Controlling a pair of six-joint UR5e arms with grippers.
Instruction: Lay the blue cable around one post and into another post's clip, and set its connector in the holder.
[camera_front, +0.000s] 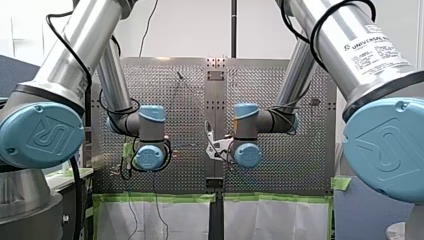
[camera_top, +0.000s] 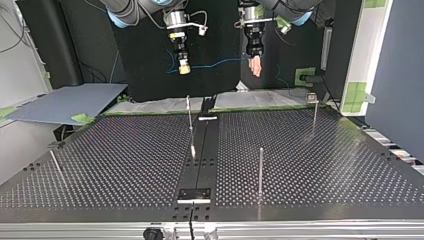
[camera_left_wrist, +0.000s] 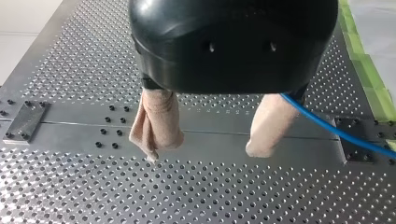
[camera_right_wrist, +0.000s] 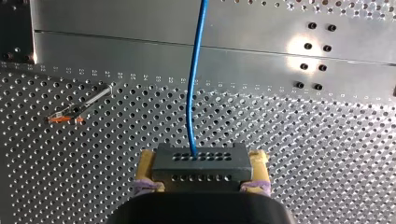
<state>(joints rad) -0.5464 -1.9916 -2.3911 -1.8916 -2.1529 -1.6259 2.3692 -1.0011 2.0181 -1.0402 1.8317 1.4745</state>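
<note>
Gripped the connector (camera_right_wrist: 200, 170) in my right gripper (camera_right_wrist: 203, 161), with yellow pads (camera_right_wrist: 148, 163) clamped on its two ends. Saw the blue cable (camera_right_wrist: 192, 93) leaving it straight ahead of the pads. Held my left gripper (camera_left_wrist: 207, 150) with beige pads (camera_left_wrist: 159, 121) apart; found the cable just outside one pad, above the perforated table (camera_left_wrist: 187, 196).

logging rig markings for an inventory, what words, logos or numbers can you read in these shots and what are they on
"UNIVERSAL", with a second word cut short: silver upper tube of my right arm, front view.
Stylised "UR" mark: embossed on the light blue round joint caps.
Fine print on the label under the brand: too blurred to read.
Dark grey connector block in my right pincer: holes only, no text.
</note>
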